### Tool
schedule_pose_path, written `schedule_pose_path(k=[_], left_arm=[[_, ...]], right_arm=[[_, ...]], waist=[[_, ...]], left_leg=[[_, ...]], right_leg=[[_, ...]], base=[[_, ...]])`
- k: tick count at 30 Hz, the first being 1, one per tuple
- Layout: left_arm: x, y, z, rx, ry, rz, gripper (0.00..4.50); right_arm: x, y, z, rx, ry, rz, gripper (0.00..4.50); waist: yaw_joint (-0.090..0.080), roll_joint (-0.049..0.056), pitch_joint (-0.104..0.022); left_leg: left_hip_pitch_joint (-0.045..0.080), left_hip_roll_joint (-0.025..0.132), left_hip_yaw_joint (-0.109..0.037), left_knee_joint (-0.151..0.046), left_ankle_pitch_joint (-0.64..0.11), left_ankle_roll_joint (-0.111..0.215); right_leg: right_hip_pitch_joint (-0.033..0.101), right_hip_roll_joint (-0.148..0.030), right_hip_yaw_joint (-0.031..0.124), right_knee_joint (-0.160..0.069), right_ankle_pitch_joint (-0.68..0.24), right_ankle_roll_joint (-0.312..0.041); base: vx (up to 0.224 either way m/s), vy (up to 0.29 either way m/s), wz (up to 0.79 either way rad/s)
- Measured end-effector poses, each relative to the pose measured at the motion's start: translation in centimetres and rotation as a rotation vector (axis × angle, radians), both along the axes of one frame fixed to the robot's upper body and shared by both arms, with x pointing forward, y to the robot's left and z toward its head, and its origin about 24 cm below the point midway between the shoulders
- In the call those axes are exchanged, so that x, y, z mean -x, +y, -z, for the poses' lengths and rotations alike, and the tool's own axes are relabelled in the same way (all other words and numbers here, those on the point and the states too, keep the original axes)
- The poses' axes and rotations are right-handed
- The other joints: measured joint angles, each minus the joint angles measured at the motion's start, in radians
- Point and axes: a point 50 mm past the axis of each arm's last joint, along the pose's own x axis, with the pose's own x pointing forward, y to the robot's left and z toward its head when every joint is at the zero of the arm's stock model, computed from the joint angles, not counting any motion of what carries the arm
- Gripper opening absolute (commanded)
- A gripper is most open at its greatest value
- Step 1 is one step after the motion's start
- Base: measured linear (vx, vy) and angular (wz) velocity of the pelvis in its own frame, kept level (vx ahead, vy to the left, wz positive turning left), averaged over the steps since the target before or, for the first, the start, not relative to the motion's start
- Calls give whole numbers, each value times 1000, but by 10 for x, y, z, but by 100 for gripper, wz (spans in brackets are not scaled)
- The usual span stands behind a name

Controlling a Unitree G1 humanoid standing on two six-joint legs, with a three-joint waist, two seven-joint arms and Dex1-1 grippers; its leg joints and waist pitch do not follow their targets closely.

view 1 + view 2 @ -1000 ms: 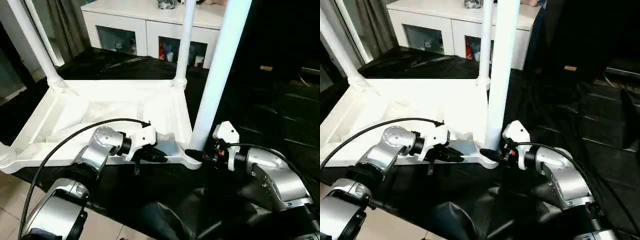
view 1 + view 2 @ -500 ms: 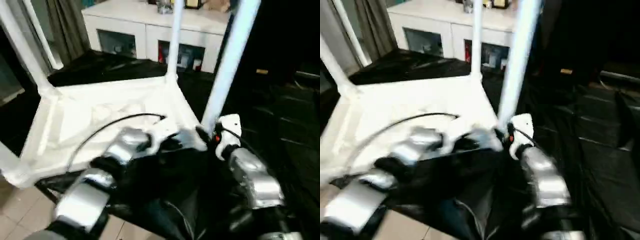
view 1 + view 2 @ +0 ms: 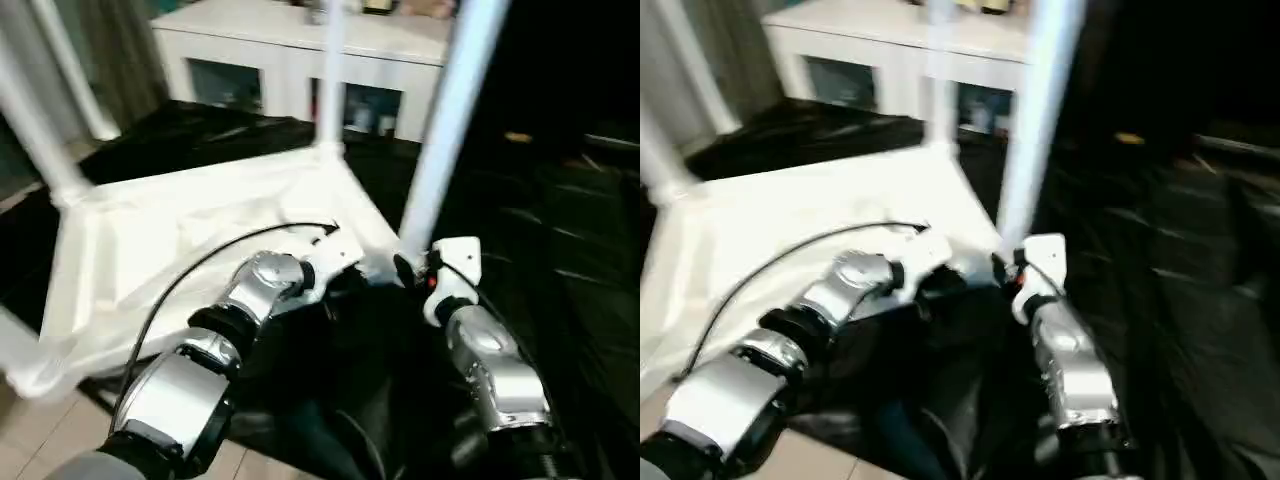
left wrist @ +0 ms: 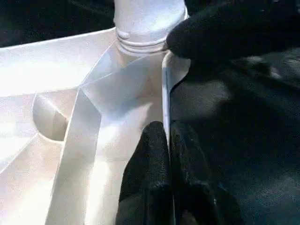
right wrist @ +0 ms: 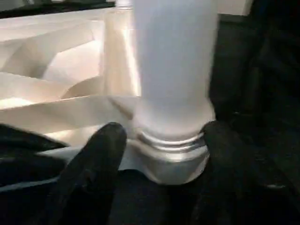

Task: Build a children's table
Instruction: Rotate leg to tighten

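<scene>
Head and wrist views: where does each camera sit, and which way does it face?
Head views: from the head, forward and down at the tabletop; both forearms show.
Left wrist view: along the left gripper, jaws pinching the tabletop's rim.
Right wrist view: along the right gripper, jaws astride a leg.
Both wrist views share that leg's socket.

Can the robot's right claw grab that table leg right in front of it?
Probably yes. The right gripper is open, with one finger on each side of the near leg at its socket, and nothing sits between them. Closing should catch it.
</scene>
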Motion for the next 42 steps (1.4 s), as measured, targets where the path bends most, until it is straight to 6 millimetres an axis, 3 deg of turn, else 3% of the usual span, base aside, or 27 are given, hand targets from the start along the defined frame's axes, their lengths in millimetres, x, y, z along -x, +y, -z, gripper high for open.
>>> schedule_pose_path(k=[2,3,10,16,19,23,25,28,32,37,38,41,42], left_arm=[[0,-2,-2,17,3,7,0],[-1,-3,-4,24,6,16,46],[-2,-3,-22,200,5,62,88],[2,16,-35,259,39,149,132],[14,43,-32,214,111,183,149],[40,79,-28,117,205,189,184],[47,83,-29,101,213,182,192],[54,89,-31,70,193,147,219],[73,115,-31,-10,213,58,254],[99,137,-35,-87,275,-17,269],[104,141,-37,-101,284,-30,295],[115,149,-38,-142,318,-58,305],[118,150,-38,-148,327,-67,328]], right_arm=[[0,-6,-8,10,-35,-38,301],[0,-9,-14,10,-62,-56,307],[15,-33,-30,22,-144,-115,307],[34,-41,-37,-5,-135,-297,307],[44,-36,-36,-41,-106,-415,307],[43,-20,-38,-102,-93,-498,307],[38,-9,-39,-125,-105,-514,307],[24,11,-39,-144,-116,-513,307],[-5,44,-38,-164,-130,-488,307],[-29,67,-38,-162,-123,-464,307],[-34,72,-38,-160,-124,-457,307],[-45,82,-36,-147,-115,-407,307],[-48,83,-35,-143,-113,-382,307]], waist=[[8,1,0],[11,1,0],[27,-2,2],[25,-5,4],[17,-10,7],[11,-22,15],[12,-28,18],[14,-37,19],[5,-51,23],[13,-56,25],[16,-57,25],[19,-60,24],[20,-60,24]], left_leg=[[-4,0,0,-2,0,0],[-6,0,1,-3,1,1],[-19,2,1,0,0,12],[-19,3,2,9,-3,16],[-18,4,2,10,-3,15],[-14,4,3,11,-3,7],[-13,5,3,11,-3,6],[-12,4,4,11,-1,3],[-12,4,3,9,0,1],[-13,4,4,5,0,0],[-13,4,4,5,0,0],[-13,5,3,6,0,0],[-13,5,3,7,0,0]], right_leg=[[-5,0,0,1,1,0],[-8,0,0,1,1,0],[-18,1,-3,2,0,1],[-17,0,-2,6,0,1],[-18,0,-1,10,0,1],[-19,1,1,18,-1,2],[-18,1,2,19,-1,2],[-18,1,3,18,-1,2],[-19,1,3,19,-1,2],[-21,2,3,19,-2,1],[-21,2,3,19,-3,-1],[-21,2,3,22,-4,-2],[-21,2,4,23,-4,-2]], base=[[0,0,0],[0,0,0],[0,0,0],[0,0,0],[0,0,0],[0,0,0],[0,0,0],[0,0,0],[0,0,0],[0,0,0],[0,0,0],[0,0,0],[0,0,0]])
